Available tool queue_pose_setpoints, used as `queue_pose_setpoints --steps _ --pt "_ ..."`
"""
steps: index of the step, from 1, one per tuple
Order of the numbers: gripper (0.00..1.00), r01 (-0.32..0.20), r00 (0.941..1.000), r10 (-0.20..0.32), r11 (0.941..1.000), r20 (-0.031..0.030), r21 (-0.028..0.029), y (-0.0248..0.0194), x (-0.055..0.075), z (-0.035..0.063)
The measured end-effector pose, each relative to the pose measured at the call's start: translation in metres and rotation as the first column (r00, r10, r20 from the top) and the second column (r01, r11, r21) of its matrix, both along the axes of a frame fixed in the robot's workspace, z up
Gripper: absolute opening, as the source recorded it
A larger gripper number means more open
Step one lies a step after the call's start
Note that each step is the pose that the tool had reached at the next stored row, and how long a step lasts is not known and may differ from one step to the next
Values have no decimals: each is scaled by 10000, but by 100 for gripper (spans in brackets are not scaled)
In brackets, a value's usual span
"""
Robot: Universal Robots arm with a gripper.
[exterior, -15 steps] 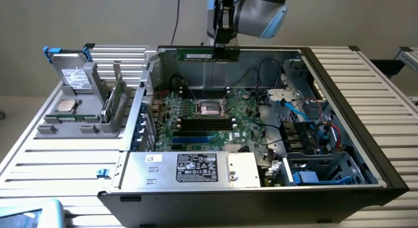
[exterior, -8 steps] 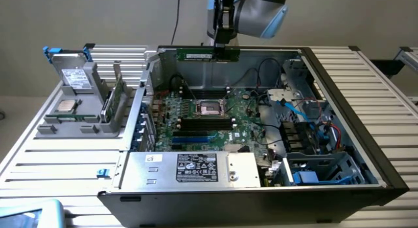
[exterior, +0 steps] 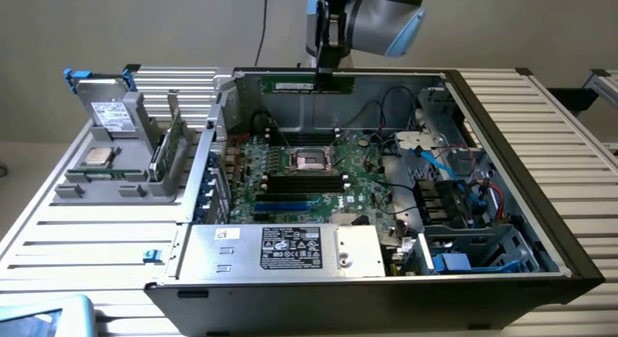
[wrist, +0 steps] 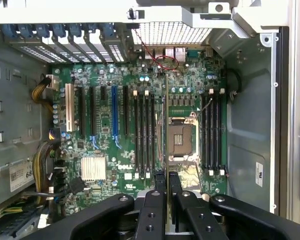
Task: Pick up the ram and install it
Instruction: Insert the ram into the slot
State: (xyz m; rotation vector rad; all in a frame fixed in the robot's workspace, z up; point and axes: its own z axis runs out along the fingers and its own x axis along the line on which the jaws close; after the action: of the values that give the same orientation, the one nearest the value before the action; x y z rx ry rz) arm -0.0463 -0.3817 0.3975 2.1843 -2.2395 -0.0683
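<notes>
Because the tool [exterior: 328, 74] is clenched on the ram [exterior: 289, 84], the stick hangs level above the motherboard [wrist: 182, 107], parallel to the memory slots [wrist: 145, 132], evidently for seating.

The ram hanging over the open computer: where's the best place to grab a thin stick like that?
By its two flat faces along the upper long edge, from above, as the gripper holds the ram now. It is thin, flat and standing on edge, so that grip leaves its lower edge free.
</notes>
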Motion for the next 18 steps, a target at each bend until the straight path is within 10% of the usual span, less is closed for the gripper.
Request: queue_pose_setpoints --steps 6,12,18 --pt "14 1 10000 -1 10000 -1 -57 0 0 -105" --pt "14 0 10000 0 9995 1 -323 0 0 -165" --pt "14 2 10000 0 9995 59 -325 0 0 -268"
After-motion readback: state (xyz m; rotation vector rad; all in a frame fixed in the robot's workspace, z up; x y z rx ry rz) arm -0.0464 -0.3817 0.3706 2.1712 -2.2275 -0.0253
